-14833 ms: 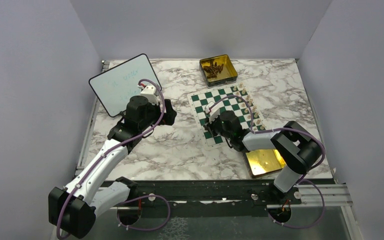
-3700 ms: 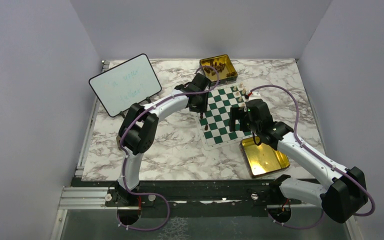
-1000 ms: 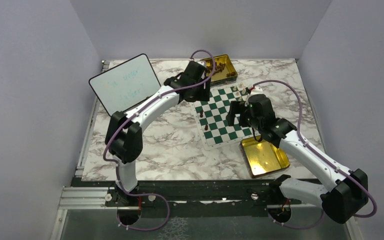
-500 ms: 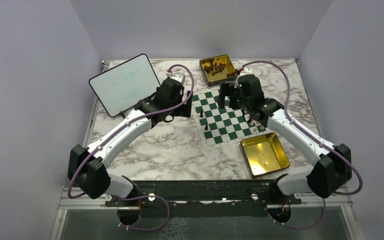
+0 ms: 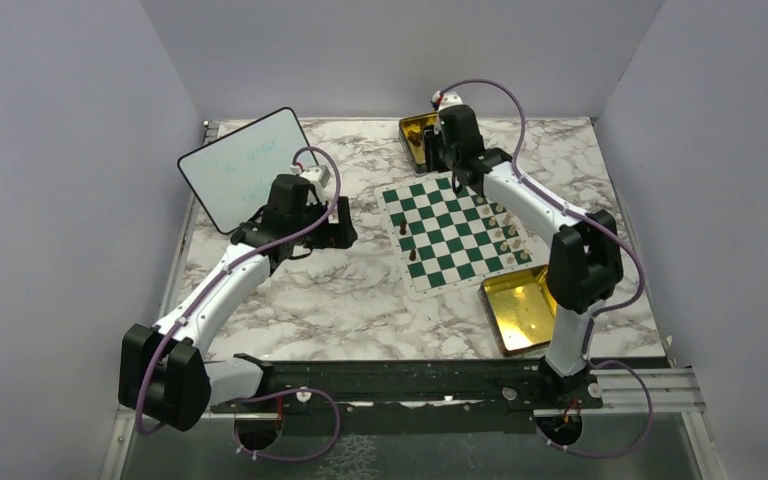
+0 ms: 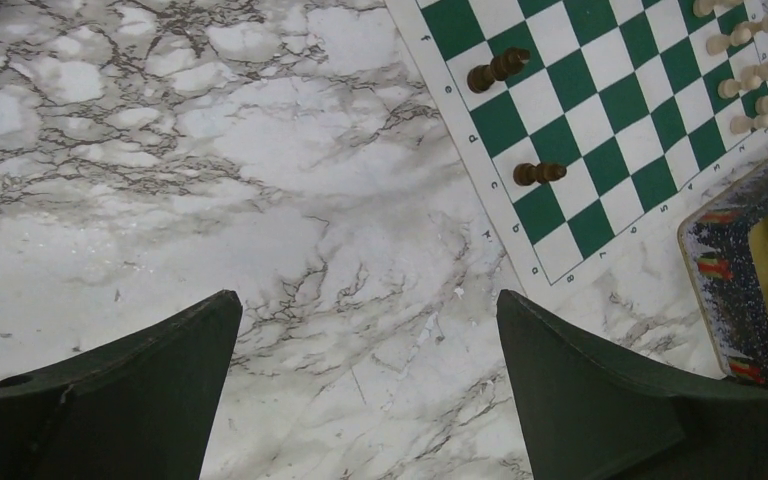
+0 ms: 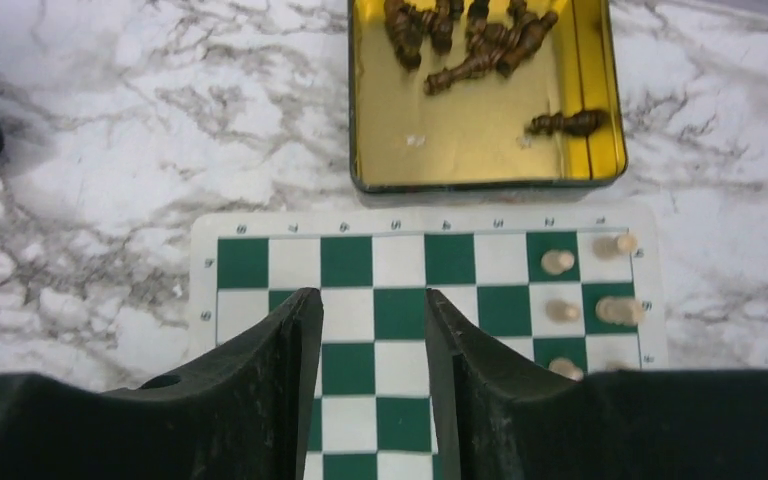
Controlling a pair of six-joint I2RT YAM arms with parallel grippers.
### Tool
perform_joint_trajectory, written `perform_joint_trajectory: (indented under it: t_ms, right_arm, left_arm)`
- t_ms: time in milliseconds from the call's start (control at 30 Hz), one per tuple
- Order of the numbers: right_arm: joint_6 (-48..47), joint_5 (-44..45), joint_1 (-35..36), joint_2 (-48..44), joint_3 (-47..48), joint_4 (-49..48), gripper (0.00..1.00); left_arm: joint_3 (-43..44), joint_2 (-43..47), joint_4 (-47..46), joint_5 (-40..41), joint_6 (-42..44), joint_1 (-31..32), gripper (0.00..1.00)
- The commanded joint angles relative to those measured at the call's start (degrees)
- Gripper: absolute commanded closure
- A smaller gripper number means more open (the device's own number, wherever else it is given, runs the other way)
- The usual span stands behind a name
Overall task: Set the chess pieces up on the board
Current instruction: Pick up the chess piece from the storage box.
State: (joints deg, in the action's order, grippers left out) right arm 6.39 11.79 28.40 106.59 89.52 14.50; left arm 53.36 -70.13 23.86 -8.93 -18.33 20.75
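A whiteboard [image 5: 250, 168] sits at the far left corner of the table [image 5: 360, 290]. The left gripper [image 6: 365, 310] hangs over bare table beside the board's left edge, jaws spread wide, holding nothing. On the board [image 5: 440, 215], two brown pieces [image 6: 496, 70] stand near the left edge and cream pieces [image 5: 505, 237] line the right. The right gripper [image 7: 370, 300] hovers over its far edge, jaws half closed and empty, just short of a tin [image 7: 460, 140] holding more brown pieces.

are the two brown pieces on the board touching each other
Apart. The left wrist view shows one brown piece and the other brown piece on separate squares of the board, with bare squares between them.
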Motion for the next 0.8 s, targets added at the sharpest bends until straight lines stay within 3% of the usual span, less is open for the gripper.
perform_joint_trajectory:
  t_ms: [0, 367, 767]
  right_arm:
    - [-3.26, 1.29, -2.63, 7.43, 9.03, -1.81, 0.55]
    - [-10.71, -6.57, -6.87, 29.56, 31.77, -2.38, 0.59]
    - [-11.38, -15.30, -8.28, 39.04, 39.41, -10.61, 0.62]
  left_arm:
    - [-1.74, 2.02, -4.26, -4.14, 1.57, 0.27, 0.01]
    - [-2.54, 1.19, -5.14, -4.25, 0.49, 0.34, 0.01]
    - [-2.10, -1.22, -5.14, -3.96, 0.22, 0.34, 0.01]
